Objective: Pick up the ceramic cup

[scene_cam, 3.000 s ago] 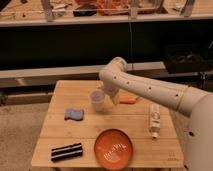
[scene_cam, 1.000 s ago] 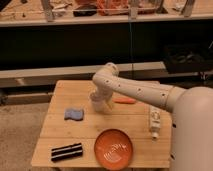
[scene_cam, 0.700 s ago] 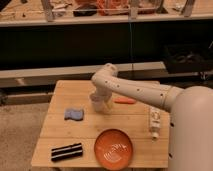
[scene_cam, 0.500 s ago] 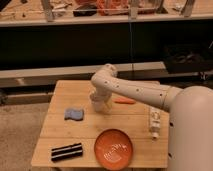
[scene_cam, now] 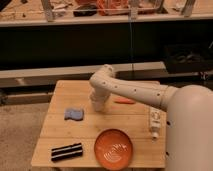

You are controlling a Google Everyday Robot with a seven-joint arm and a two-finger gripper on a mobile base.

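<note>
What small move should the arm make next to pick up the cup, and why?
Probably a short further descent, then closing on the cup. The end effector is right at the cup near the middle of the table, and the arm hides most of it. The cup appears to stand on the wood, not lifted, so a firm grip seems to come before any raise.

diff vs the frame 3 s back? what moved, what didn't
The arm swung left and lowered, so the gripper is now down at the ceramic cup, where before it was up and to the cup's right. Whether it has taken hold cannot be told. The cup has not visibly moved. The blue sponge, orange plate, white bottle, black striped object and orange item stayed put on the table.
</note>
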